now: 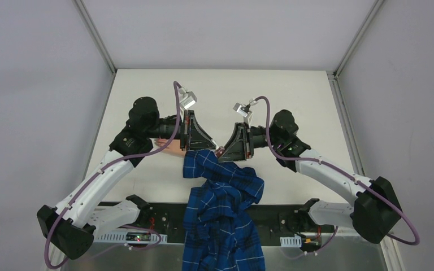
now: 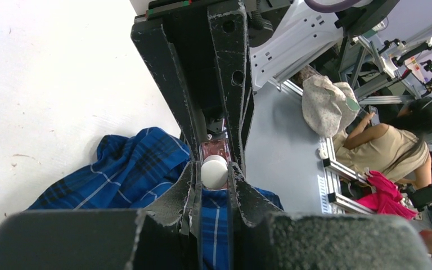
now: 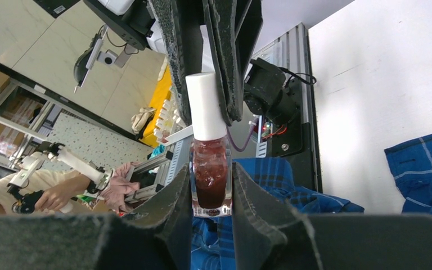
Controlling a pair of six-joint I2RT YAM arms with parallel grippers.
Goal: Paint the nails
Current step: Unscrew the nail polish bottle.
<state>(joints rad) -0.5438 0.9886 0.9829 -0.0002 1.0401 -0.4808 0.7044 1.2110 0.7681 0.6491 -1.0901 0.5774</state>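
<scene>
In the top view, the blue plaid sleeve (image 1: 220, 220) runs from bottom centre up to the pale hand (image 1: 168, 148), left of centre; its nails are too small to see. The right gripper (image 3: 212, 181) clamps the polish bottle (image 3: 210, 194). The left gripper (image 2: 214, 167) pinches its seated white cap (image 2: 214, 173). Painting looks unstarted: uncapping and every nail remain.

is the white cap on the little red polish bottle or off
On. The white cylindrical cap sits flush on the dark red glass polish bottle, no gap or brush showing; the left hand pinches it.
</scene>
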